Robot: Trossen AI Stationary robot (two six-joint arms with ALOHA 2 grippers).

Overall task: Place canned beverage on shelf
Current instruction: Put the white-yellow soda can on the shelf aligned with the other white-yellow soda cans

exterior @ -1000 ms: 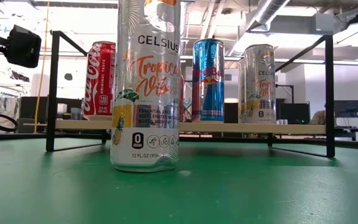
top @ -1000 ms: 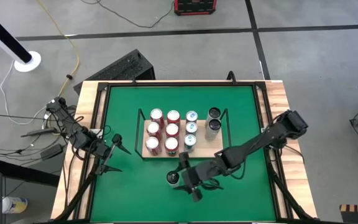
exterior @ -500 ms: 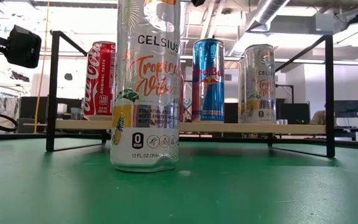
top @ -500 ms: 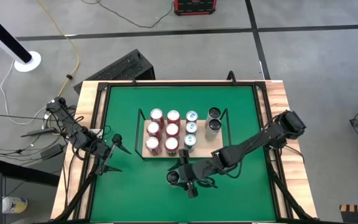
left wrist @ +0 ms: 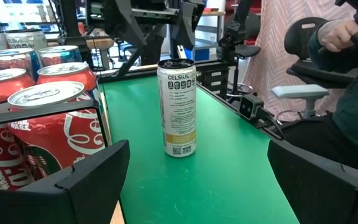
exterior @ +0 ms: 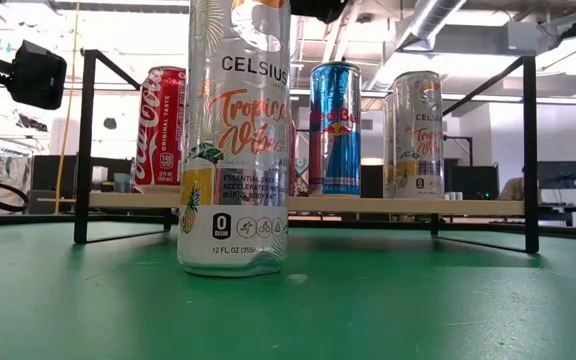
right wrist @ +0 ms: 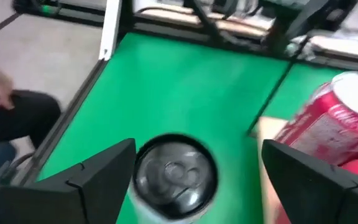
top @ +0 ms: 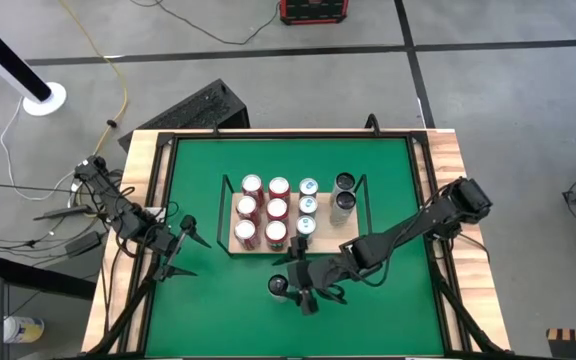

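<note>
Right gripper (top: 290, 287) has swung over the Celsius can (exterior: 234, 140), fingers wide, partly hiding its top.

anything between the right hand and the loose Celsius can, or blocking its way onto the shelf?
Nothing between them: the right hand is open directly over the Celsius can, fingers either side. The shelf edge facing it is filled by Coke and Red Bull cans; bare board shows only near the dark cans.

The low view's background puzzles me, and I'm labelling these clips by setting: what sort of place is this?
Probably a robotics lab or workshop, not a shop. Exposed ceiling ducts run overhead, cables trail over a bare concrete floor, and the green table holds a small demo shelf of cans.
</note>
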